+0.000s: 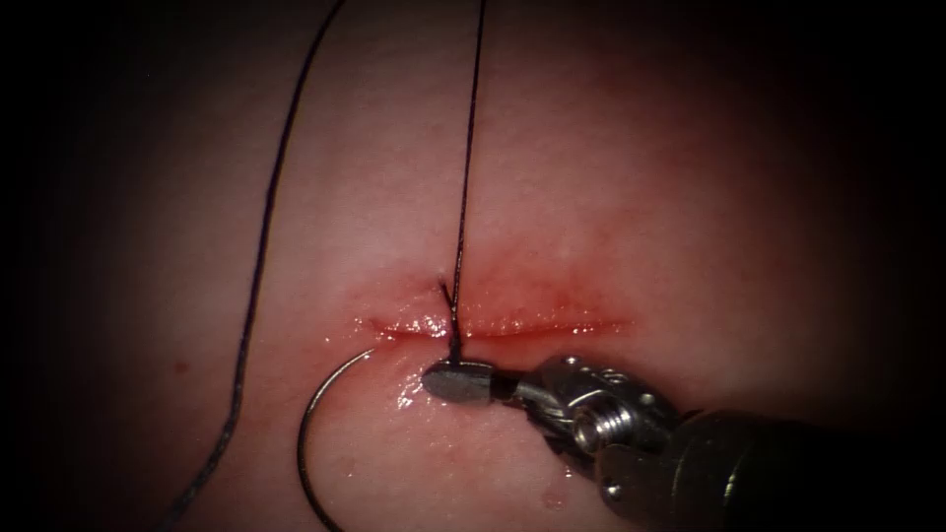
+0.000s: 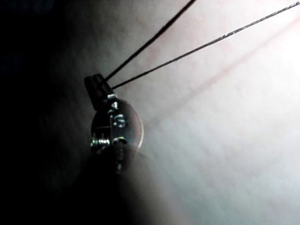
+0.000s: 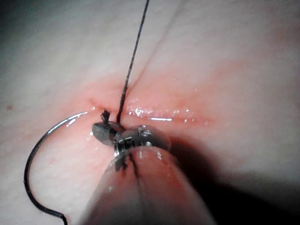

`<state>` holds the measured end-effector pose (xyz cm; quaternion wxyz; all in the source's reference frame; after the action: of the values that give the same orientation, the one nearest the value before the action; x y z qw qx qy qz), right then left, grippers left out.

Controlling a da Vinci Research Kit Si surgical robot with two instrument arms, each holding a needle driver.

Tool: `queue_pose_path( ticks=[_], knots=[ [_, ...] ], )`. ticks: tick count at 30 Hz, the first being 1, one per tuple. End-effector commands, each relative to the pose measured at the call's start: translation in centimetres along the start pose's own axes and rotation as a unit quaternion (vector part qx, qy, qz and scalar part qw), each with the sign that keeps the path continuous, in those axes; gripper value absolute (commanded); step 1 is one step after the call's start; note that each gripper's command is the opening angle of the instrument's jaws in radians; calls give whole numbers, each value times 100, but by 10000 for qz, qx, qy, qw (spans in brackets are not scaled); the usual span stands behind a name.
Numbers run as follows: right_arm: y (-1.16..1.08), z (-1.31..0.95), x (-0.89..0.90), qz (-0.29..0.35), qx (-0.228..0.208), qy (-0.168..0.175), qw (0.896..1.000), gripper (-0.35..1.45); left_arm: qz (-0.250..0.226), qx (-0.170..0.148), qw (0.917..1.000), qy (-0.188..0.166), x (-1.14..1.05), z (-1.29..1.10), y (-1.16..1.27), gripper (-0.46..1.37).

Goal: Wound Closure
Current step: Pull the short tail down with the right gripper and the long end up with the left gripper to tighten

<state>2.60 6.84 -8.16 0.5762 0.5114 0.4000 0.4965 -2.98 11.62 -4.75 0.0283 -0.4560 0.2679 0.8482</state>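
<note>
The cut runs across the tissue, wet with red fluid. My right tool comes in from the lower right with its jaws shut on the thread just below the cut's left part, and the same grip is visible in the right wrist view. From there the thread rises taut and straight. A short cut end sticks up beside it. In the left wrist view my left tool is shut on the thread, with two strands leaving its jaws. The curved needle lies on the tissue at the lower left, held by neither tool.
A second strand of thread curves down the tissue far left of the cut. Wet glints sit between the needle and my right tool. The needle's arc ends close to the cut's left end.
</note>
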Motion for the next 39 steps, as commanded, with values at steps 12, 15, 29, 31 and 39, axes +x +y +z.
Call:
queue_pose_path(
  ticks=[12, 15, 29, 31, 39],
  knots=[
    [0, 7, -21, 78, -70, -155, 9998, -35, 30, 23, 10000, -44, -8, 0, 3, -35],
    [1, 6, -19, 85, -108, -92, 9999, -35, -34, 7, 10000, -19, -7, 0, 2, -35],
    [-12, 2, -7, -1294, 187, -82, 9914, -35, -763, -466, 9941, 613, 14, -6, 10, -35],
    [-15, 1, -6, -1524, 298, -137, 9878, -35, -797, -507, 9933, 666, 17, -8, 13, -35],
    [-31, -1, 3, -1989, 415, -40, 9791, -2, -968, -692, 9888, 897, 29, -11, 15, -35]
  ],
)
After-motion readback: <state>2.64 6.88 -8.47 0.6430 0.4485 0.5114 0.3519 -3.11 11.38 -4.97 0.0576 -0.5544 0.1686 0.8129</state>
